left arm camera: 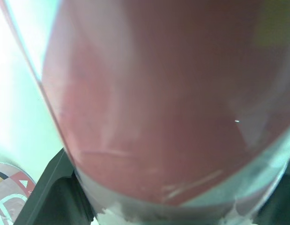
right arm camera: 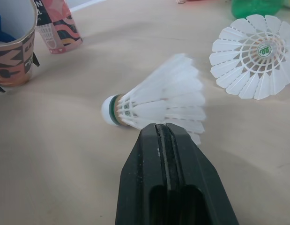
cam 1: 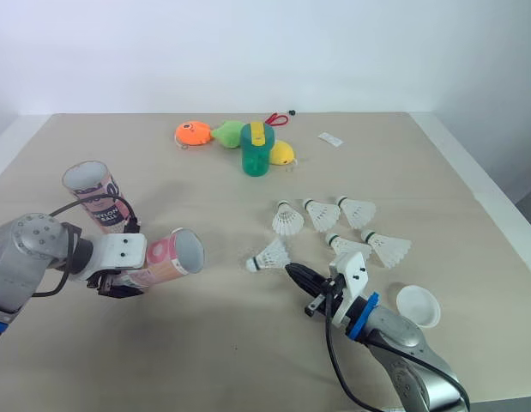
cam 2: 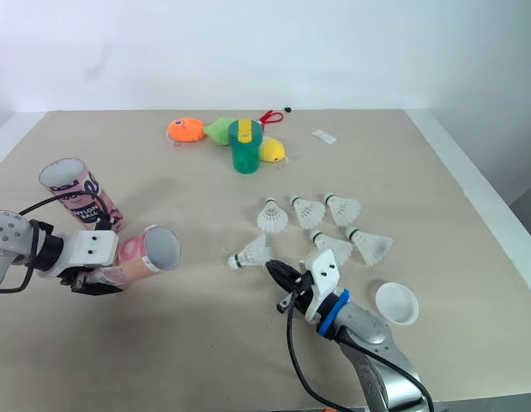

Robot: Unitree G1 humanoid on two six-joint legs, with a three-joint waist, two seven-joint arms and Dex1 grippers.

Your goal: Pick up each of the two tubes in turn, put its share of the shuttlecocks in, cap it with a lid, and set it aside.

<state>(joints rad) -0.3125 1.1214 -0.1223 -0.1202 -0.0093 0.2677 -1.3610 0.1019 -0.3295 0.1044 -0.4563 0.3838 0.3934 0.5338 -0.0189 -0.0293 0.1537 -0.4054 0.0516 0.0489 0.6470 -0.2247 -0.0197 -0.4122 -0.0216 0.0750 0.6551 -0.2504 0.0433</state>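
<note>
While my left tool point(cam 1: 128, 266) is clamped on the pink tube point(cam 1: 166, 256), that tube is held tilted above the desk point(cam 1: 222, 343), its open mouth turned toward the middle of the desk and its body crossing between the two black fingers. In the left wrist view the tube's pink wall sits pressed between the black pads point(left arm camera: 51, 187). The second tube point(cam 1: 98, 197) stands on its base on the desk just behind my left tool, mouth up.

My right tool point(cam 1: 298, 275) has its two fingers pressed together with nothing between them. It lies low over the desk, pointing at the nearest shuttlecock point(cam 1: 270, 257). That shuttlecock rests on its side, cork end toward my left and feather skirt toward the tool tip. The tip is just beside the skirt's edge; I cannot tell whether it touches.

Farther out on the right half of the desk, a row of three shuttlecocks point(cam 1: 321, 214) lies side by side, and a pair of shuttlecocks point(cam 1: 388, 250) lies nearer to me, beside my right wrist. A white lid point(cam 1: 418, 305) rests on the desk to the right of my right arm, apart from the shuttlecocks.

Near the far edge sit a green cup point(cam 1: 256, 154), a caterpillar toy point(cam 1: 195, 133) in orange, green and yellow, a red cord loop and a small white packet point(cam 1: 330, 139).
</note>
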